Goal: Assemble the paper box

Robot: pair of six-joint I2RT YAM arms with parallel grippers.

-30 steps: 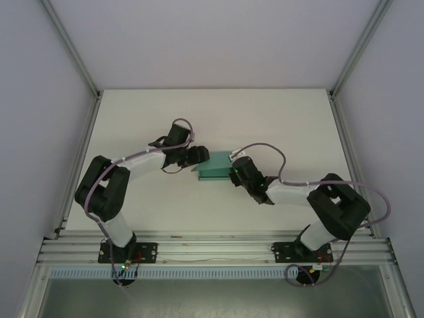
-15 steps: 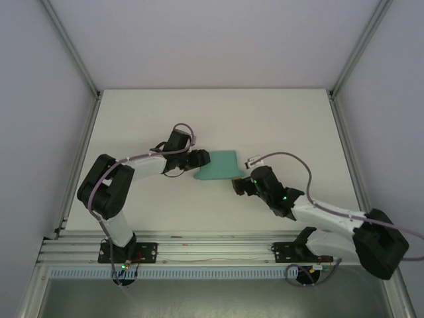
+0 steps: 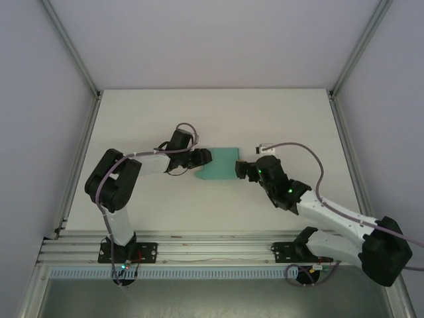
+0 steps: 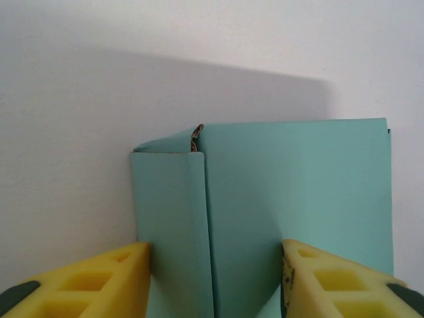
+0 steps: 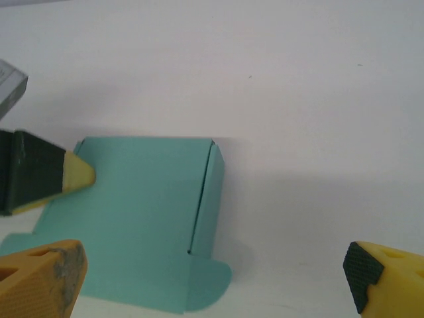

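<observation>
The paper box [image 3: 220,162] is a small flat teal-green box lying mid-table. My left gripper [image 3: 201,159] holds its left end. In the left wrist view the yellow fingers [image 4: 116,278] press against the box [image 4: 298,185], one at its narrow side wall and one on its broad face. From the right wrist, the box [image 5: 132,218] lies at lower left with a rounded flap [image 5: 211,285] sticking out, and the left arm's fingertip [image 5: 78,173] rests on it. My right gripper [image 3: 242,169] stands open just right of the box, with the table and that flap between its fingers [image 5: 213,271].
The white tabletop [image 3: 212,119] stretches behind the box. Metal frame rails [image 3: 83,152] run along both sides. The arms' bases sit on the front rail [image 3: 212,252].
My right gripper let go of the box, opened wide and backed off to the right. The left gripper closed tighter on the box, which now lies flatter and a little farther back.
</observation>
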